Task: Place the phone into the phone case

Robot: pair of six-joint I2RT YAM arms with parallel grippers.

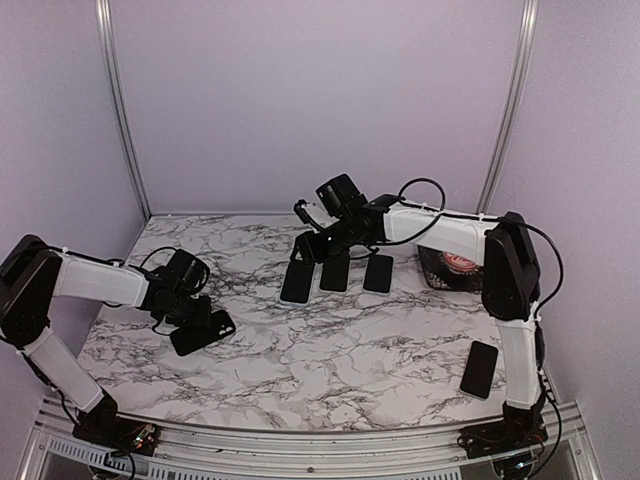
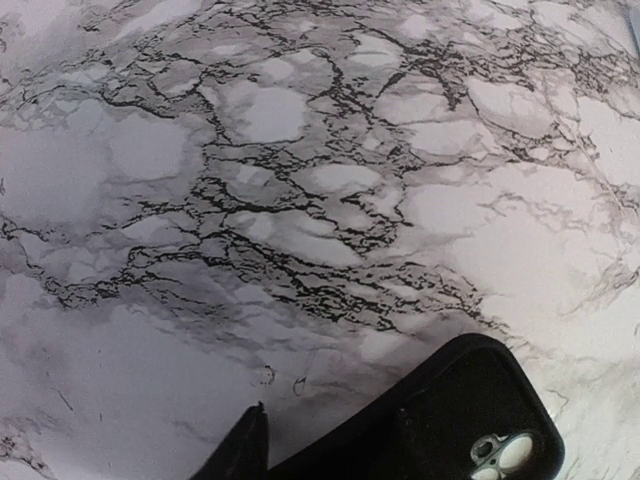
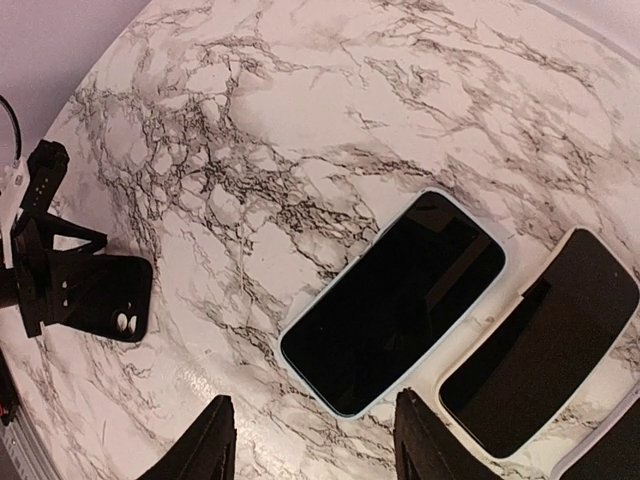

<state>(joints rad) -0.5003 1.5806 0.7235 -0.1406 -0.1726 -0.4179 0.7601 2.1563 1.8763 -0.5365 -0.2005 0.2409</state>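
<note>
1. Progress is at its very start. The phone and the phone case lie well apart on the worktop, and nothing is fitted yet.
2. The phone case is black and lies flat at the left of the top view. Marble seems to show through its camera cut-out in the lower right of the left wrist view, so I judge it empty.
3. The left gripper sits right at the case's upper-left end. Only 1 dark fingertip shows plainly, just beside the case's edge. I cannot tell whether the jaws are pinching the case or merely standing around it.
4. The phone lies screen up with a pale rim, in the middle of the right wrist view. It belongs to a row of 3 in the upper middle of the top view, with a second phone just beside it.
5. The right gripper hangs over the phone's lower end with its jaws spread, pinching nothing. The phone rests flat on the worktop.
6. The whole task appears to be left: grasp the phone, carry it across to the case, line up the corners and press it in while the case is steadied.
7. A 4th phone lies alone at the lower right of the top view, away from both grippers.
</note>
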